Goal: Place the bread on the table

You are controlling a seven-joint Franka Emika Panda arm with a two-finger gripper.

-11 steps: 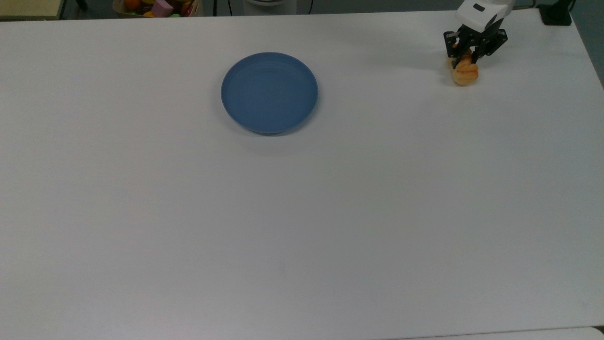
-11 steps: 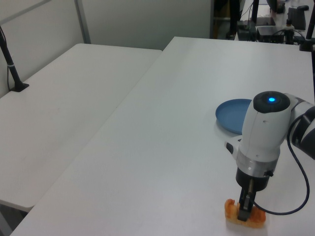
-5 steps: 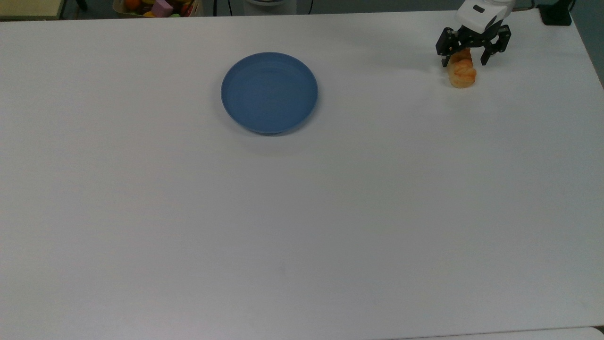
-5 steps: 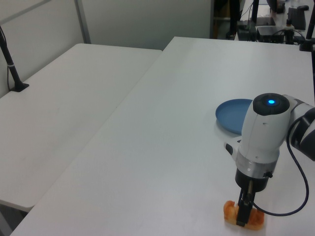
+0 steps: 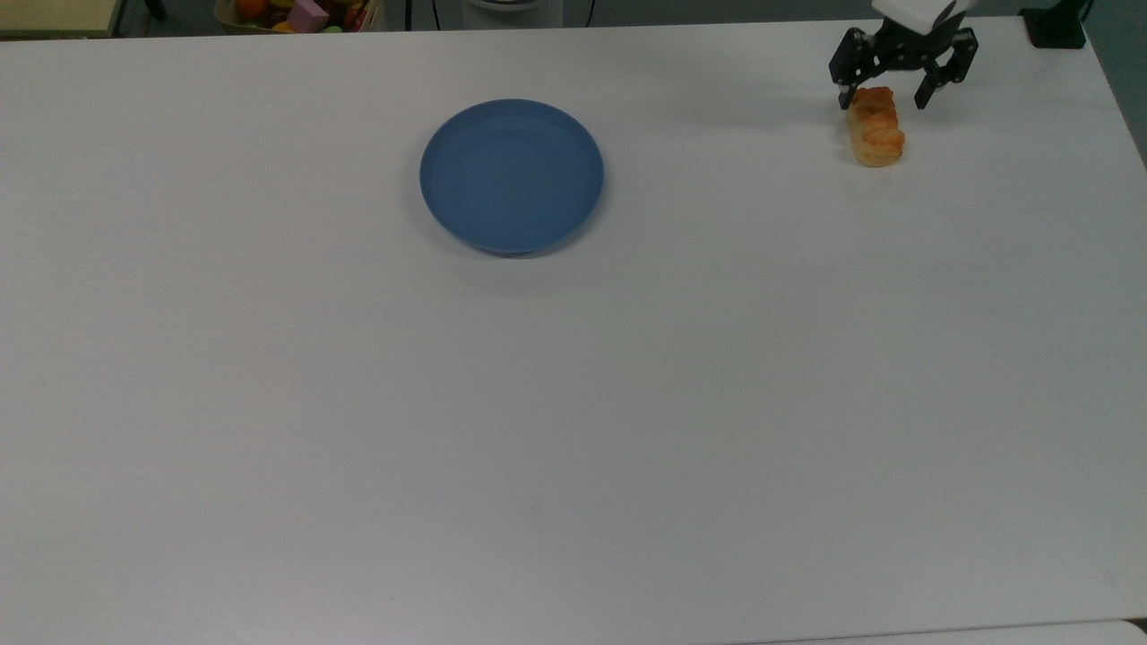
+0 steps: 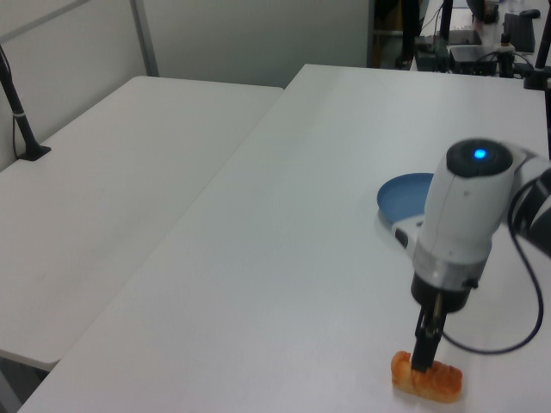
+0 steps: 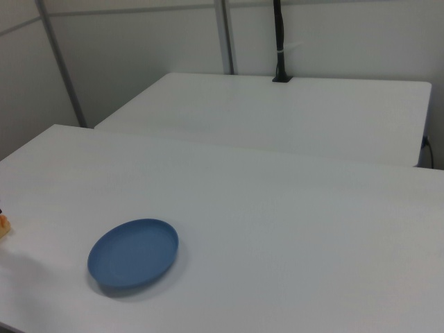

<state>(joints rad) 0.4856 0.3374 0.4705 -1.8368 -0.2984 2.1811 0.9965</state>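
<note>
Gripper (image 5: 883,90) open, fingers spread either side of the far end of the bread (image 5: 875,127), holding nothing. In the left view the fingers hang right over the loaf, tips looking just clear of the crust; contact can't be ruled out from that angle.

Table (image 5: 573,403): big flat matte white top, plain. A second white table sits alongside it.

Plate (image 5: 512,176): round, blue, shallow raised rim, nothing on it, well apart from the bread toward the top view's left.

Bread: lying flat on the table near the top view's upper right corner, off the plate. Small oblong loaf, golden-orange, lumpy flaky crust with browned ridges. Long axis runs roughly up-down in the top view, slightly tilted; gripper sits over its upper end, so the loaf extends from under the fingers toward the top view's bottom.

Judgement: placement looks done. Next move is a straight lift, keeping the fingers off the crust so the loaf doesn't get dragged.
</note>
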